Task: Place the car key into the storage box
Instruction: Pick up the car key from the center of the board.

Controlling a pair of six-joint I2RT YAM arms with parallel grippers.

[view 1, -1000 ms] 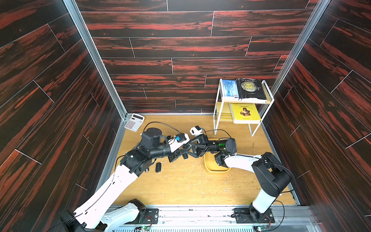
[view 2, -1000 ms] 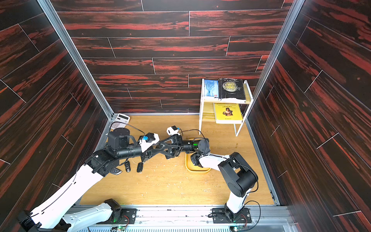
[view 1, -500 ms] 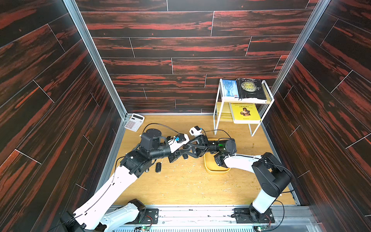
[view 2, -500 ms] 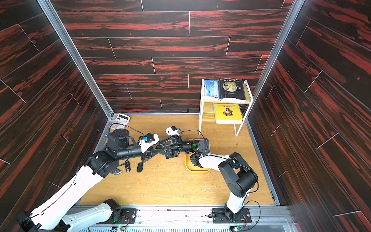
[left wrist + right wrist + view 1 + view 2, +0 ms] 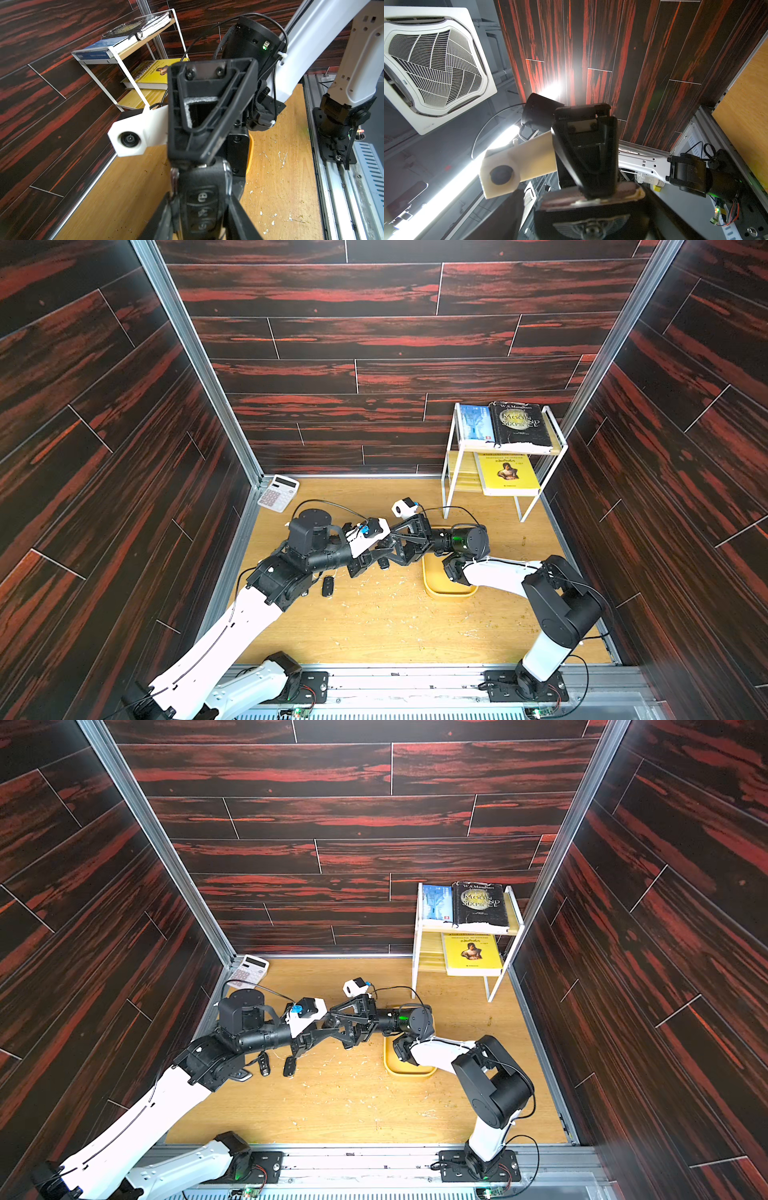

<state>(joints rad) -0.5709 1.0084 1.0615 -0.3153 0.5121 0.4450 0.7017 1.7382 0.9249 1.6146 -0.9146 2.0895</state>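
Movement over the last second is slight: both arms stay nose to nose above the tabletop (image 5: 395, 626), just beside the yellow storage box (image 5: 451, 594), and no key shows in the part of it that is visible. Throughout, the left claw (image 5: 200, 199) stays clamped narrow on the black car key (image 5: 204, 197), button face towards its camera. The right claw (image 5: 588, 215) has a finger on either side of what looks like the same key, winged emblem showing. Whether it has bitten yet I cannot tell. A hand-off seems to be under way, with the key not yet over the box. Three spare key fobs (image 5: 289, 1066) lie on the wood under the left arm.
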